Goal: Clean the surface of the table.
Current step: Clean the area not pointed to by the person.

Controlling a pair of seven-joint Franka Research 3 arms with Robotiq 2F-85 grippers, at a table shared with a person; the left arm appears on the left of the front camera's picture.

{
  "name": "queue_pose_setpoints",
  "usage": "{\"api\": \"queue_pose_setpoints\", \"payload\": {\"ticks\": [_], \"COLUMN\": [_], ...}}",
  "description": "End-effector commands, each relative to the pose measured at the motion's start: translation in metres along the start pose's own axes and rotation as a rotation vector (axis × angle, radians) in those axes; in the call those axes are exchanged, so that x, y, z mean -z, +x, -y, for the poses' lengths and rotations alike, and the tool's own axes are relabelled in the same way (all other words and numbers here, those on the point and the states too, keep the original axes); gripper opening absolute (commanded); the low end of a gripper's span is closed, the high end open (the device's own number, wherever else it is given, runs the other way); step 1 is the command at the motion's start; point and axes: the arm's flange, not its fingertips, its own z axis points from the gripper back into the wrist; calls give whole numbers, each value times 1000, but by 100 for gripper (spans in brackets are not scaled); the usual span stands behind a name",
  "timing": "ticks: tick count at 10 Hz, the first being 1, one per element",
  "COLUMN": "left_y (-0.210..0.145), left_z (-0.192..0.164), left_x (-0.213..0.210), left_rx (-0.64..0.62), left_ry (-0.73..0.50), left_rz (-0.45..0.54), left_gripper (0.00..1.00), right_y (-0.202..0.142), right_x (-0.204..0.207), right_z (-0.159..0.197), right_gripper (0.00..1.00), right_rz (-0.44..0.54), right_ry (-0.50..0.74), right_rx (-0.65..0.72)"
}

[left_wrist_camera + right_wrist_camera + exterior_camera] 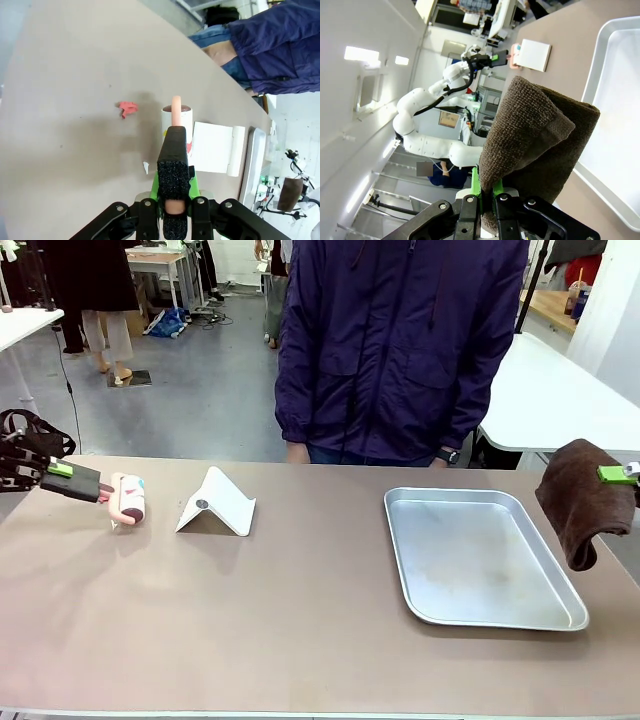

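- The wide, matte brownish-taupe surface point(300, 620) with a thin pale edge spans the front view from the near edge to the person on the far side.
- The left pincer point(100, 486) comes in low from the surface's left end. Its black fingers are clamped on the pink handle of a white cylindrical lint roller point(130, 500).
- The roller sits at the far left, low over the surface with its shadow just beneath. Whether it touches cannot be told.
- In the left wrist view, a small crumpled pink scrap point(128, 107) lies on the bare top near the roller, and a tiny white fleck point(145, 167) lies closer to the pincer.
- A white folded tent-shaped plastic stand point(218, 503) rests just right of the roller, apart from it.
- A rectangular silver metal tray point(480, 560) with rounded corners lies flat on the right half of the surface.
- The right pincer point(615, 475) is at the right edge, raised above the surface. It is closed on a dark brown terry cloth point(580, 502), which hangs in a fold beside the tray's right rim without touching it.
- A person in a dark purple zipped jacket point(400, 340) stands against the far edge, hands down behind it.
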Motion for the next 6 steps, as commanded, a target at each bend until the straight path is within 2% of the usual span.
{"api": "queue_pose_setpoints", "payload": {"ticks": [1,3,5,6], "left_y": [-16,-31,-44,-47], "left_z": [6,12,2,-7], "left_x": [-24,-57,-92,-110], "left_rx": [56,100,100,96], "left_ry": [-120,-205,-196,-164], "left_rz": [59,74,64,94], "left_gripper": [22,22,22,22], "right_y": [4,4,4,4], "right_x": [-1,-1,-1,-1], "right_z": [-3,-3,-3,-3], "right_gripper": [10,10,10,10], "right_rz": [6,6,6,6], "right_ry": [8,8,8,8], "right_rx": [-18,-18,-18,-18]}}
